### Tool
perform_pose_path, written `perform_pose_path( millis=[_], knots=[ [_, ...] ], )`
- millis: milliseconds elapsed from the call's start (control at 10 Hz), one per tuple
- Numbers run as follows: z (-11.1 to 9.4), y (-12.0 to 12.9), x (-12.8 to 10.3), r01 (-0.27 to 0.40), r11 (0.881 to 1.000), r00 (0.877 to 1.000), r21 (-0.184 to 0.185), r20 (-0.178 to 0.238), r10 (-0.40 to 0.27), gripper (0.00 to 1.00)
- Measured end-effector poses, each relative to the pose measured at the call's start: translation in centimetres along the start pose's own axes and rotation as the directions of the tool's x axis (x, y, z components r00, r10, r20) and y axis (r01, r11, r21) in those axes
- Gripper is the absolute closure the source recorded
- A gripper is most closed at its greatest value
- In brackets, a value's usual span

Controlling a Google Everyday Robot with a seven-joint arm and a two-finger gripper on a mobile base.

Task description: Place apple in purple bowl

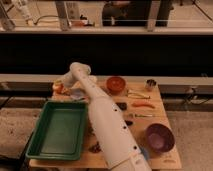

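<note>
At the far left corner of the table (161, 113), our hand (62, 84) sits right at the apple (58, 89); we cannot tell whether it is open or closed on it. We judge the grasp is the step in hand. Next we'd need to lift and carry across to the purple bowl (160, 137), well apart at the near right. Being round, the apple shows no long axis or heading.

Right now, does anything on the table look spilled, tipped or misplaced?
Nothing stands out: red-orange bowl, purple bowl and green tray sit upright; the end effector is by the apple at the far left.
</note>
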Motion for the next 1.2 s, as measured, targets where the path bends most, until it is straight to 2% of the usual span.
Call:
perform_pose_path(
  millis=[100,200,700,900,1200],
  knots=[
    [-0.6,0.1,-0.2,-0.001,1.000,1.000,-0.001,-0.009,0.001,0.95],
    [-1.8,0.0,-0.3,-0.003,1.000,1.000,0.001,-0.023,0.003,1.00],
    [-11.2,-0.8,-2.7,0.008,1.000,0.993,0.030,-0.122,-0.005,1.00],
    [-14.9,0.3,-3.2,0.001,0.999,0.985,0.041,-0.171,0.006,1.00],
    [-19.7,1.6,-6.3,-0.009,0.999,0.970,0.035,-0.242,0.017,1.00]
  ],
)
